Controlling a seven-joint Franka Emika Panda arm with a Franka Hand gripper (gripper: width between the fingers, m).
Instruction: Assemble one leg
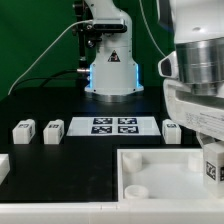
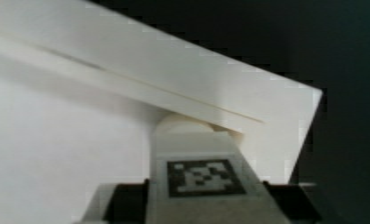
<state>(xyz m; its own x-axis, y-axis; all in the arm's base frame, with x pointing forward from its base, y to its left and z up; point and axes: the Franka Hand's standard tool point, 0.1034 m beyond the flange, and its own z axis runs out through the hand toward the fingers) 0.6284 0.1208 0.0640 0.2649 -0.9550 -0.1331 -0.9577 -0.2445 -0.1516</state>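
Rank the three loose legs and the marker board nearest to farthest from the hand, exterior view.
1. Lone leg, the exterior view's right of the marker board.
2. Marker board, centre.
3. Inner leg of the pair on the exterior view's left.
4. Outer leg, leftmost.

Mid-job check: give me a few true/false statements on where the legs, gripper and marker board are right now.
1. Two loose legs sit at the exterior view's left of the marker board. True.
2. The gripper is empty. False: it grips the held leg.
3. A third loose leg sits at the marker board's other side. True.
4. The held leg hangs over the marker board. False: it is at the tray-shaped part.
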